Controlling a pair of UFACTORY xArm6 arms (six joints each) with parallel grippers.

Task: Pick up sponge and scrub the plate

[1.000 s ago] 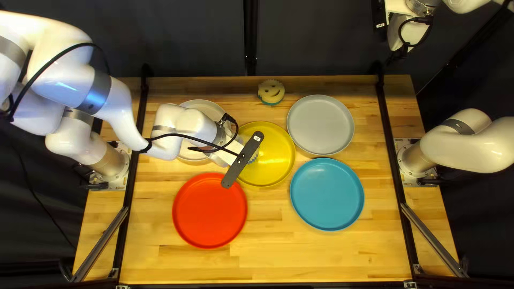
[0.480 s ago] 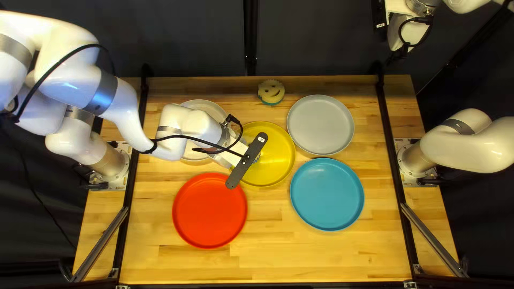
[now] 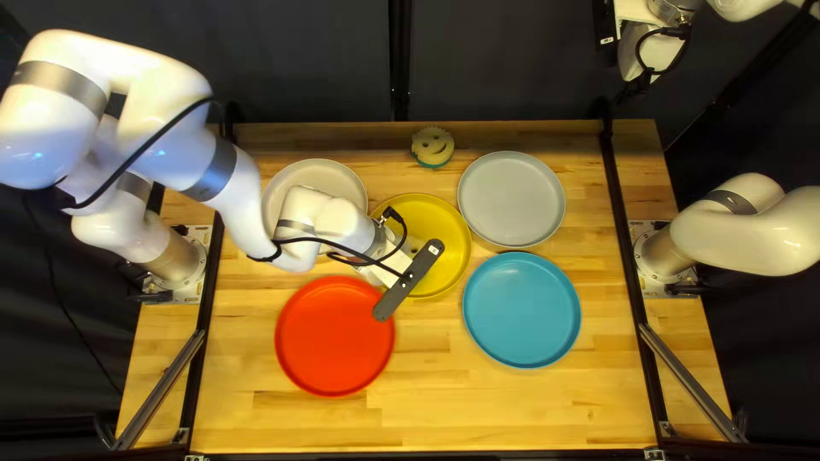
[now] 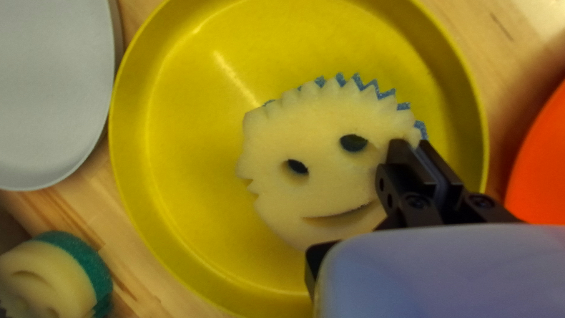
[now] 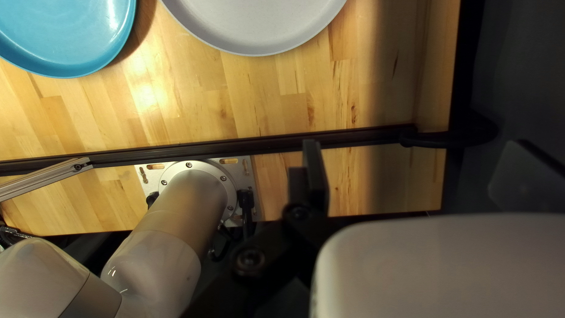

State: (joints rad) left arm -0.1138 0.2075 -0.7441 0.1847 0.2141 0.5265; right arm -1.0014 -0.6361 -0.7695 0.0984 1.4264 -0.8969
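- Left gripper [image 3: 389, 261], left of center in the top left view, clenches a cream-and-blue smiley sponge [image 4: 323, 171] by its edge over the yellow plate [image 3: 451, 256].
- Right gripper [image 3: 639, 84], upper right, is spread wide, holding nothing.
- A green-backed sponge [image 3: 433, 145] sits at upper center.
- Red plate [image 3: 333, 341], lower left; blue plate [image 3: 522, 309], right of center.

You saw the right gripper [image 3: 641, 60] with its fingers wide apart. Ahead of it, a blue plate [image 5: 65, 32] and a grey plate [image 5: 256, 26] lay near each other on the wooden table [image 5: 194, 106]; a black rail [image 5: 235, 145] ran beside your right arm's base [image 5: 191, 194].
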